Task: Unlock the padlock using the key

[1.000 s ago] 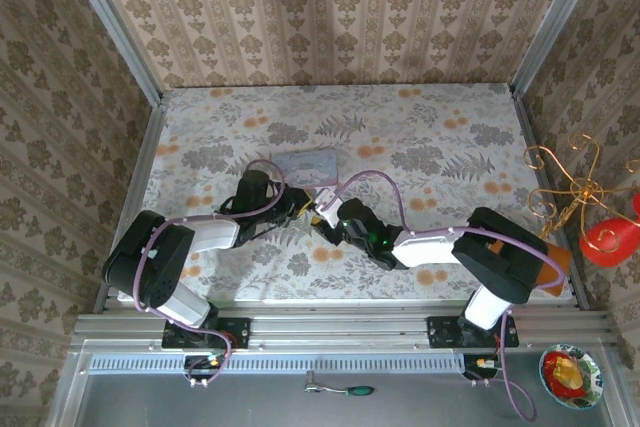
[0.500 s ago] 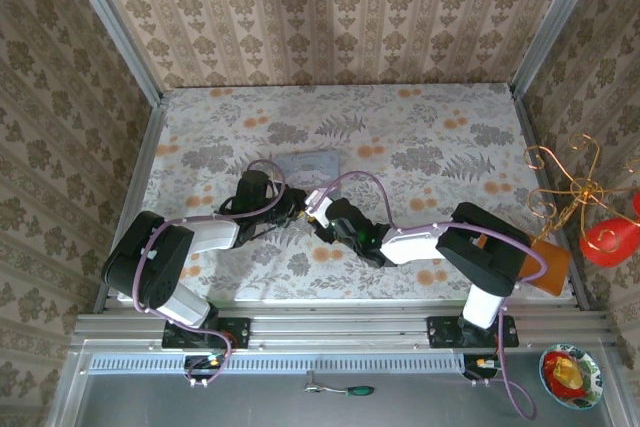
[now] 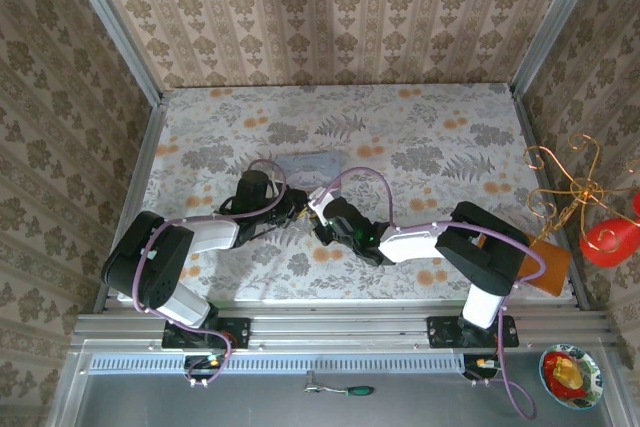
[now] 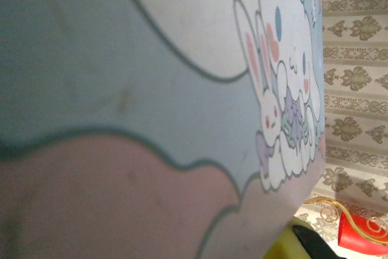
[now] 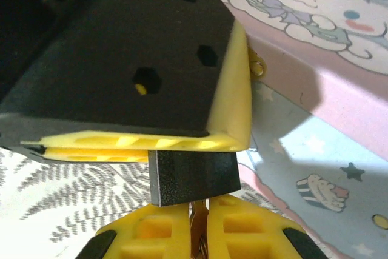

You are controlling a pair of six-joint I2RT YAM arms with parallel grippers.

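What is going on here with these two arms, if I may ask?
The two arms meet mid-table beside a tin. The left hand holds the padlock. The right hand is shut on the key, pinched between its yellow fingers with the tip up against the padlock's near face. I cannot tell whether the key is in the keyhole yet.

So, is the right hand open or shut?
Shut: the right hand has its yellow fingers pressed together on the thin key, under the black padlock.
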